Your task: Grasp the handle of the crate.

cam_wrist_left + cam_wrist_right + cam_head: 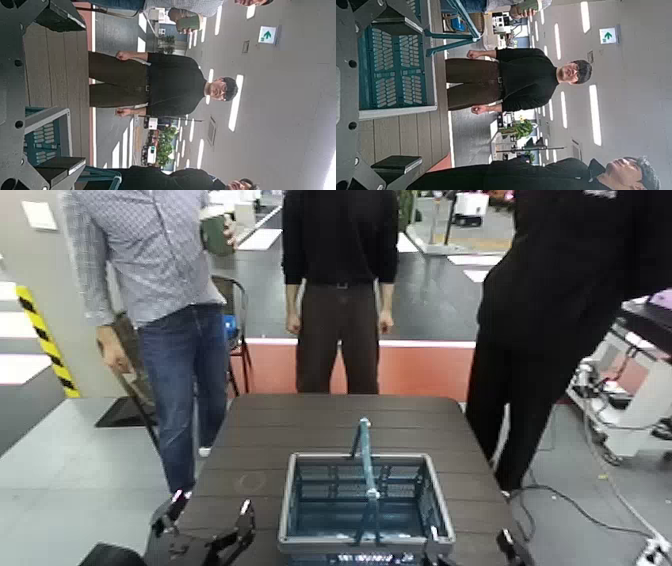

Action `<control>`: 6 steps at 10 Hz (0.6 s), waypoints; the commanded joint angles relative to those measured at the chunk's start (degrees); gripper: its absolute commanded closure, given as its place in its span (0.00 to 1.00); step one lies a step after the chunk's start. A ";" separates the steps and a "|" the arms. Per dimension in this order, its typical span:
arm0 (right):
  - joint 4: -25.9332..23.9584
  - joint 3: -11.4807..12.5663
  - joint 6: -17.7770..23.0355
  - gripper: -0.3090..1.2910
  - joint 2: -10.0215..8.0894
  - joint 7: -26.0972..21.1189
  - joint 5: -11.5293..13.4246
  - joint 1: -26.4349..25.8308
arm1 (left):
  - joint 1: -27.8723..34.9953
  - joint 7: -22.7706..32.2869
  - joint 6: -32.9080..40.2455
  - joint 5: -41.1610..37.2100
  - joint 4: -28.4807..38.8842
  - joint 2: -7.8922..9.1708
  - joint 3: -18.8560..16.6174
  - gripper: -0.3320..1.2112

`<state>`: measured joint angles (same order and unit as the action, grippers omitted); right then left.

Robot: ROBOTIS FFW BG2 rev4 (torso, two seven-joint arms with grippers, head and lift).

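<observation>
The crate (366, 540) stands on the dark table (340, 425) near its front edge, with a grey rim and teal mesh walls. Its thin teal handle (366, 475) stands upright across the middle. My left gripper (208, 515) is open and empty, low at the crate's left, apart from it. My right gripper (510, 547) barely shows at the crate's right front. In the left wrist view the left gripper (63, 93) is open, with a crate corner (43, 134) beside it. In the right wrist view the right gripper (391, 91) is open, with the crate (391, 67) and handle (455, 35) ahead of it.
Three people stand at the table's far side: one in a checked shirt with a cup (155, 280), one in black (338, 290), one in black at the right (545, 320). A chair (236, 315) stands behind. Cables and equipment (620, 405) lie on the floor at the right.
</observation>
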<state>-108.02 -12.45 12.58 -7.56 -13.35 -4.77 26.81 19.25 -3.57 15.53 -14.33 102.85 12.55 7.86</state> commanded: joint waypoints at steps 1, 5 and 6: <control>0.00 -0.12 -0.10 0.29 0.00 0.00 0.02 -0.09 | -0.35 -1.53 -1.03 -0.79 -0.11 -0.06 -0.39 0.29; 0.00 -0.12 -0.37 0.29 0.00 -0.09 -0.06 -0.09 | -1.32 -6.27 -7.80 -5.71 0.77 -0.06 -1.44 0.29; 0.09 -0.20 -0.45 0.29 0.00 -0.09 -0.15 -0.18 | -2.02 -7.33 -11.31 -7.64 1.65 0.11 -1.97 0.29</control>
<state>-108.01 -12.60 12.16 -7.56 -13.41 -4.87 26.68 17.59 -10.89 5.98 -20.94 104.05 12.55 6.15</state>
